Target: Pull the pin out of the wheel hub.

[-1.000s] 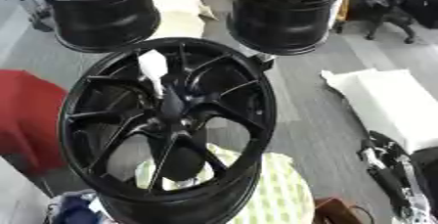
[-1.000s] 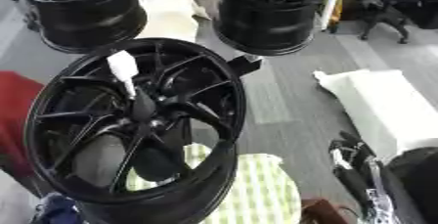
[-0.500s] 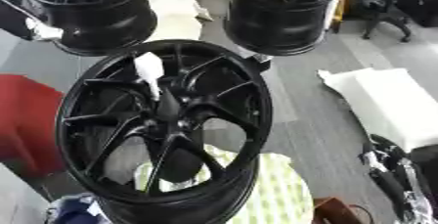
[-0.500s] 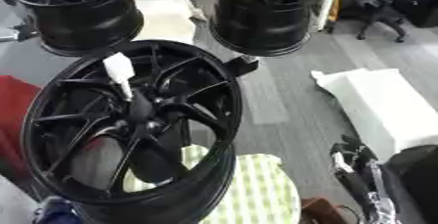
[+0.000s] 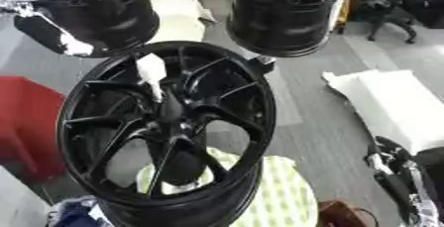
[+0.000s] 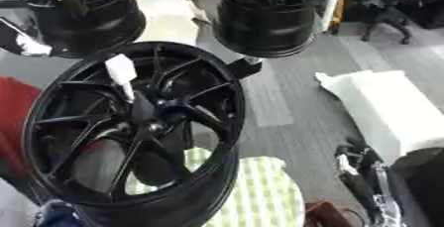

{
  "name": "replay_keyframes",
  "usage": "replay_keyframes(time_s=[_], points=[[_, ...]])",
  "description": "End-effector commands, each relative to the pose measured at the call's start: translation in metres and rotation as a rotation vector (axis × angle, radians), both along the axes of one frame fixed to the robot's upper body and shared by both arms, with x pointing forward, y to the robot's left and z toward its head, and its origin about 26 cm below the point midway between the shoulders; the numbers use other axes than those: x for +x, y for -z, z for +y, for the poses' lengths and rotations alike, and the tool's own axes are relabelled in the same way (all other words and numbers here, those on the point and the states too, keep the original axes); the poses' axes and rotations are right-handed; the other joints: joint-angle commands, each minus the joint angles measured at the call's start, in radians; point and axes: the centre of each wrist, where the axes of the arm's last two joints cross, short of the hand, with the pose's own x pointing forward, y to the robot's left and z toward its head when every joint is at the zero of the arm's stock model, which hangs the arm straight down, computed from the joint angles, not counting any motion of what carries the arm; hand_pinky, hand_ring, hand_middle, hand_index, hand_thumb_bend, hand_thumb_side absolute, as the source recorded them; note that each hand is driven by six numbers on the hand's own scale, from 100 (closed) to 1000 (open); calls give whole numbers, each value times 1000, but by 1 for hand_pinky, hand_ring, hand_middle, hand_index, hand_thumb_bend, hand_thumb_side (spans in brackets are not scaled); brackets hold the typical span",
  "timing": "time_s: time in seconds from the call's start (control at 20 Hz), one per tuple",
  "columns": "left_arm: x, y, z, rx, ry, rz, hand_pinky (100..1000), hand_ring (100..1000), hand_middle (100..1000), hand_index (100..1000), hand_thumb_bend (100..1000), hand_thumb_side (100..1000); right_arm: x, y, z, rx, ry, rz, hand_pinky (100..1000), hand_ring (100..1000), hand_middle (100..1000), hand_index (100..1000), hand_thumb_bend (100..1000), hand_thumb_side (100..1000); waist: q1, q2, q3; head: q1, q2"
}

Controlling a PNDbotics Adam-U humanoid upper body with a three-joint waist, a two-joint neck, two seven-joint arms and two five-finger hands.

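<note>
A large black wheel hub [image 5: 165, 132] stands tilted at the centre of the left eye view, its spokes meeting at a dark centre. A white pin [image 5: 152, 74] sticks up from that centre toward the rim's upper left. The hub rests on a green-and-white checked cloth [image 5: 276, 191]. Two more black wheels [image 5: 282, 10] stand behind it raised above the grey floor [image 5: 321, 117]. A red block [image 5: 22, 122] sits at the left edge, white padding [image 5: 390, 104] at the right. The robot's left hand [image 5: 48, 32] enters at upper left, blurred; its right hand [image 5: 395, 171] rests at lower right.
</note>
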Motion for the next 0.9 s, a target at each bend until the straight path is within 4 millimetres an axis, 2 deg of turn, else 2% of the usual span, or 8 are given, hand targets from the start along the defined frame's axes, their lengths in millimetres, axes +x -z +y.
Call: replay_keyframes(time_s=[0.05, 0.3, 0.65, 0.9], points=[[4, -5, -5, 300, 258, 30, 846, 805, 831, 921, 333, 376, 2, -5, -6, -24, -9, -14, 681, 632, 664, 824, 151, 453, 1, -14, -3, 3, -2], [12, 11, -14, 354, 283, 50, 853, 818, 848, 926, 309, 346, 2, -5, -5, -21, -14, -15, 681, 632, 664, 825, 153, 453, 1, -15, -8, 2, -2], [19, 21, -24, 391, 334, 54, 857, 827, 860, 926, 284, 300, 2, -4, -4, -18, -16, -15, 681, 632, 663, 824, 154, 453, 1, -14, -14, 5, -2], [21, 29, -20, 422, 344, 68, 852, 821, 846, 915, 275, 285, 2, -4, -5, -17, -11, -15, 681, 631, 662, 824, 154, 452, 2, -13, -19, 5, -2]])
